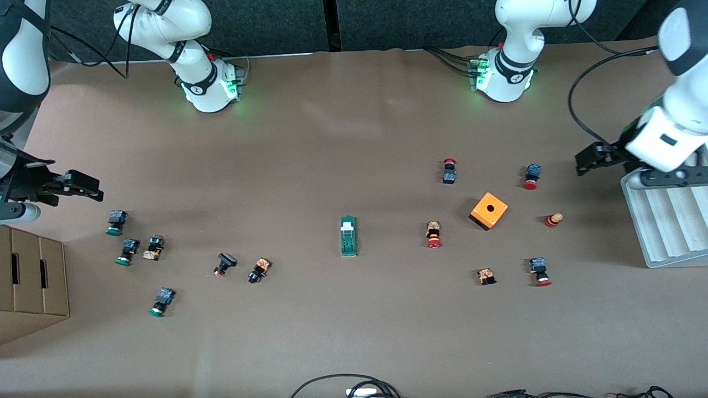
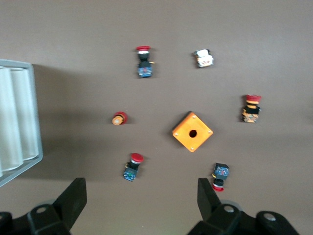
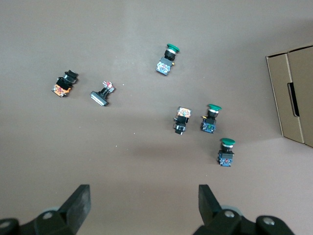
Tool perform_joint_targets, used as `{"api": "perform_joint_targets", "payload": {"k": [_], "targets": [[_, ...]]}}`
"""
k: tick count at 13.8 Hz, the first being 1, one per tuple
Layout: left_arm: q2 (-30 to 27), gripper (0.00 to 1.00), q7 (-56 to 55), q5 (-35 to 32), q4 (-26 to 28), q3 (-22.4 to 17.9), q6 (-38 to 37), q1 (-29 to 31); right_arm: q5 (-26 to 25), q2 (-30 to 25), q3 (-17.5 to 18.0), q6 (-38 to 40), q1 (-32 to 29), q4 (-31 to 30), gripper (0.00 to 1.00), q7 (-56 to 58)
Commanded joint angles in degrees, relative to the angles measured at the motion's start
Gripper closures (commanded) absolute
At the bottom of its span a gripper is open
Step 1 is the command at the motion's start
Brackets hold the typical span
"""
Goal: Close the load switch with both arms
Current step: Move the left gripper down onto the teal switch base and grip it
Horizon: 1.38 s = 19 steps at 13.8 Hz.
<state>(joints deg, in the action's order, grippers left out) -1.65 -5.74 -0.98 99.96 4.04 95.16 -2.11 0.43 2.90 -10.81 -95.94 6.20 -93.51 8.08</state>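
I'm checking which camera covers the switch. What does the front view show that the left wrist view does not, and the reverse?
Only the front view shows the load switch, lying mid-table untouched, the green-capped buttons and cardboard box toward the right arm's end, and the right gripper, open, over the table at that end. Only the left wrist view shows the left gripper close up with its jaws spread wide and empty. Both show the orange box, the red-capped buttons around it and the white tray.
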Motion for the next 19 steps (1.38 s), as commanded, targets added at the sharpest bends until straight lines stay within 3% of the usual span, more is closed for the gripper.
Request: {"api": "perform_joint_targets", "payload": {"k": [1,3,9,11,19], "targets": [[1.56,0.00,-4.86,-0.07,-1.43,3.07,-0.24,-3.33,-0.87,-0.08,0.00,-0.39,-0.13,0.26,0.00,-0.17],[2.09,0.00,-16.18,-0.42,-2.23,7.28,0.11,-5.08,-0.87,-0.08,0.00,-0.39,-0.05,0.26,0.00,-0.17],[5.95,0.00,-35.97,-1.30,-1.79,20.46,11.61,-6.23,-0.87,-0.08,0.00,-0.48,-0.05,0.26,0.00,-0.08],[8.23,0.00,-42.47,-5.75,-1.35,23.98,16.44,-7.28,-0.87,0.00,0.00,-0.48,-0.13,0.35,0.00,0.01],[20.27,0.00,-72.87,-32.55,-0.39,24.44,28.40,-22.13,-0.87,0.00,-0.18,-0.30,-0.22,0.26,0.00,0.36]]}}
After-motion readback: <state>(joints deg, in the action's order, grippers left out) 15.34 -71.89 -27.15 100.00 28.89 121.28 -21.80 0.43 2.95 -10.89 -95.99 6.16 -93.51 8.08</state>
